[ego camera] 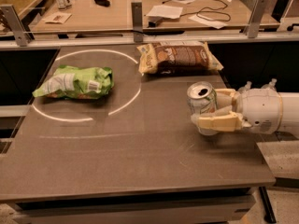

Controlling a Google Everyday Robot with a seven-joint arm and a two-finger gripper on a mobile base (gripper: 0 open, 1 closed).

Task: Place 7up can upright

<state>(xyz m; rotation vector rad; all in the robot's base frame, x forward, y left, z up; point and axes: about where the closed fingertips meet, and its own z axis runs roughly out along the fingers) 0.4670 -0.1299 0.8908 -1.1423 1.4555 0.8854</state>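
Gripper (205,110) closed on roughly upright 7up can (202,99), right side of counter (117,162); brown snack bag (177,57) just beyond (green snack bag (74,82) well left).

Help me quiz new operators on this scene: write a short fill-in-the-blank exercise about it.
1. The gripper, at the right side of the table in this view, has its jaws shut on the ____.
2. The green snack bag lies within the white ____ marked on the table.
3. The second snack bag, nearer the can, is ____.
Missing words: 7up can; circle; brown.
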